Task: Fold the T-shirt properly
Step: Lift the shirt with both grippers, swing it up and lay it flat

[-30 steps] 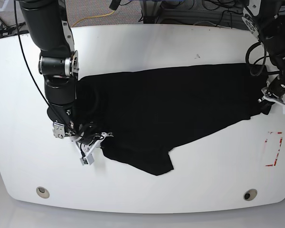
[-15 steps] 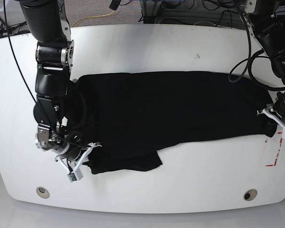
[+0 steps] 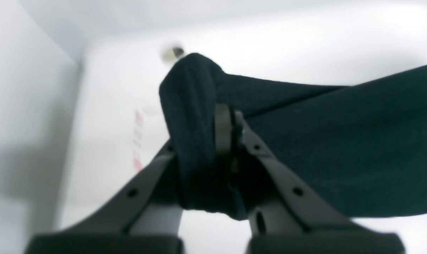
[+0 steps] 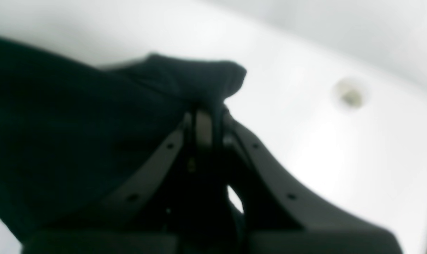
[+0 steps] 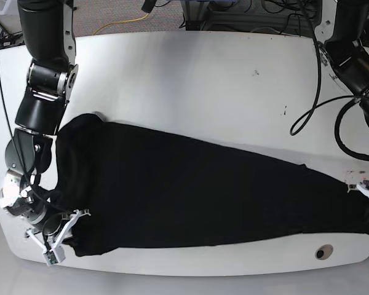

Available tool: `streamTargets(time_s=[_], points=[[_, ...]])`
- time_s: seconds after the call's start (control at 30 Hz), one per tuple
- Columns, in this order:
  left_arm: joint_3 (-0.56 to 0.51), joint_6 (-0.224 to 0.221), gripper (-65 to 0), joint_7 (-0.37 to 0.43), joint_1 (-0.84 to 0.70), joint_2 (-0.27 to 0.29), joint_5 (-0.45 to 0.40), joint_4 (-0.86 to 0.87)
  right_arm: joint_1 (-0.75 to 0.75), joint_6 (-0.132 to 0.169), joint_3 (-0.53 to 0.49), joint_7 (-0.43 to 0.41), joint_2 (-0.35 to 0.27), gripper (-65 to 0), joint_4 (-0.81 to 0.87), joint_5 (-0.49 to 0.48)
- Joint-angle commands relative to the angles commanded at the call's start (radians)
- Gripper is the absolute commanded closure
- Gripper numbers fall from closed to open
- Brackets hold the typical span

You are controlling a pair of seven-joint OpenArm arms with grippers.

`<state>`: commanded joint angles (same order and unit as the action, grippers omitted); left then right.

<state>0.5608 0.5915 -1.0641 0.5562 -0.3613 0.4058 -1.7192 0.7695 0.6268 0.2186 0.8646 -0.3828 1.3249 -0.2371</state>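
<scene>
- T-shirt: stretched across the near side of the table, between my two grippers.
- Left gripper: clamped on a bunched cloth edge.
- Right gripper: pinching the opposite end, near the front edge.

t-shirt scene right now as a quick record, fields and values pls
item: black t-shirt, stretched flat across the white table
graphic: not visible
left hand: shut on a bunched shirt edge, near the table's front edge
right hand: shut on the opposite shirt end
table marks: red marking, round hole
fold: none visible yet
</scene>
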Motion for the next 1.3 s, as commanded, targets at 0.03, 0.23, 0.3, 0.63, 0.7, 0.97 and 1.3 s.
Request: streamTargets(time_s=[0.03,0.23,0.3,0.63,0.7,0.97,1.3], points=[[-0.002,0.0,0.0,-0.008,0.025,0.0,0.0,-0.002,0.02,0.0,0.0,0.014,-0.002,0.0,0.014,0.0],[-0.035,-0.002,0.0,-0.057,0.215,-0.005,-0.002,-0.003,0.186,0.046,-0.005,0.101,-0.008,0.0,0.06,0.003],[-0.035,-0.002,0.0,-0.066,0.264,-0.015,-0.002,0.002,0.236,0.064,-0.005,0.135,-0.011,0.0,0.074,0.009],[-0.106,-0.002,-0.1,-0.063,0.436,-0.063,0.005,0.049,0.285,0.071,-0.074,0.203,-0.075,0.0,0.244,0.0],[-0.106,0.002,-0.1,-0.063,0.433,-0.068,0.006,0.043,0.241,0.071,-0.071,0.222,-0.075,0.0,0.287,0.0],[-0.106,0.005,0.0,-0.061,0.315,-0.068,0.008,0.003,-0.092,0.071,0.025,0.221,-0.046,0.0,0.457,-0.002],[-0.1,0.006,0.0,-0.063,0.061,-0.066,0.008,-0.149,-0.408,0.071,0.155,0.221,0.051,0.0,0.548,-0.002]])
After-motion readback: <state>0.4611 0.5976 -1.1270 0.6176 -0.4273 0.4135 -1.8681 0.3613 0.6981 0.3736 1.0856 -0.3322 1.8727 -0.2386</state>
